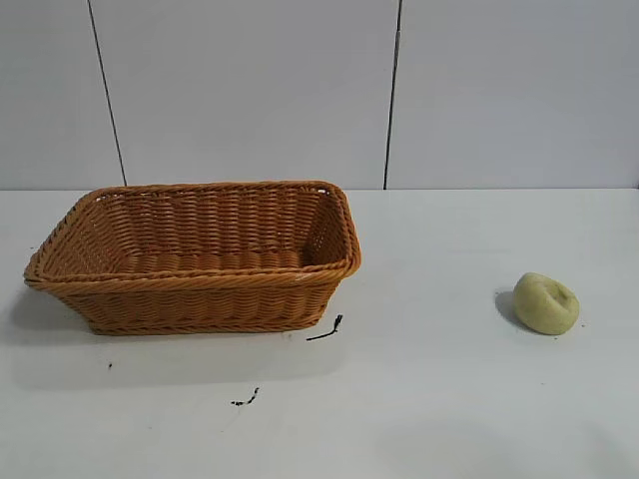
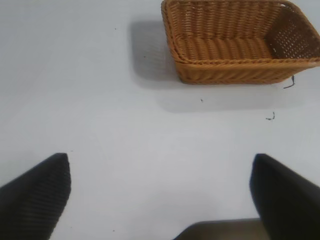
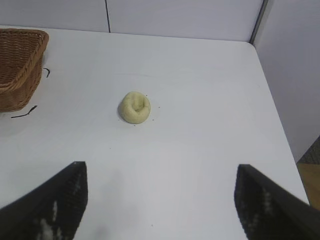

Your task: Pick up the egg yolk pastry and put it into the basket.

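The egg yolk pastry (image 1: 546, 303), a small pale yellowish-green bun with a crease on top, lies on the white table at the right. It also shows in the right wrist view (image 3: 134, 107). The orange-brown wicker basket (image 1: 200, 281) stands at the left, empty; it also shows in the left wrist view (image 2: 240, 67). My right gripper (image 3: 161, 172) is open and empty, some way short of the pastry. My left gripper (image 2: 160, 162) is open and empty, well short of the basket. Neither gripper shows in the exterior view.
Small black marks (image 1: 325, 330) lie on the table just in front of the basket's right corner. The table's edge (image 3: 272, 107) runs past the pastry in the right wrist view. A white panelled wall (image 1: 300, 90) stands behind the table.
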`<action>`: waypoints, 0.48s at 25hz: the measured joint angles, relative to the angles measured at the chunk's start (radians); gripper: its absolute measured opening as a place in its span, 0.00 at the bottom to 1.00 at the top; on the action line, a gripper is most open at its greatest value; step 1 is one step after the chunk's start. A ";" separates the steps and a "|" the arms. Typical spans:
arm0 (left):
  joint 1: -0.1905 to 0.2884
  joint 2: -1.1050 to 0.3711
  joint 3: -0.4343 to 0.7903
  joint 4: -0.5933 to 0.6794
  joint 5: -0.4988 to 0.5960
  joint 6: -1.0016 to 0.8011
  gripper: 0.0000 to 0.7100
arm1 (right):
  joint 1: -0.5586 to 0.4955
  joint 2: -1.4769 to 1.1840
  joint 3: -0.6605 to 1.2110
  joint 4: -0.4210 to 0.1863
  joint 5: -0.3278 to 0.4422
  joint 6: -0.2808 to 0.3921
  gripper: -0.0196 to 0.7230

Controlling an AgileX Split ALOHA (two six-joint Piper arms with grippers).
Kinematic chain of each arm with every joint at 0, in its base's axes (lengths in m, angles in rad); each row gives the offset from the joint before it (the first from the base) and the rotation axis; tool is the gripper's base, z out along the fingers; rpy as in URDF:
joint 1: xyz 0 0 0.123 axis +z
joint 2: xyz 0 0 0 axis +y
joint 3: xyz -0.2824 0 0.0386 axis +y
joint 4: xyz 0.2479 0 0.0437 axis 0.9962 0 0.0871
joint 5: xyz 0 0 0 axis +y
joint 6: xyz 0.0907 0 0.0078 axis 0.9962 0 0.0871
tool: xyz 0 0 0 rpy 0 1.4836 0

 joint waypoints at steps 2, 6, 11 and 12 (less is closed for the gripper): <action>0.000 0.000 0.000 0.000 0.000 0.000 0.98 | 0.000 0.000 0.000 0.000 0.000 0.000 0.78; 0.000 0.000 0.000 0.000 0.000 0.000 0.98 | 0.000 0.000 0.000 0.000 0.000 0.000 0.78; 0.000 0.000 0.000 0.000 0.000 0.000 0.98 | 0.000 0.000 0.000 0.000 0.000 0.000 0.79; 0.000 0.000 0.000 0.000 0.000 0.000 0.98 | 0.000 0.002 0.000 0.000 0.000 0.000 0.82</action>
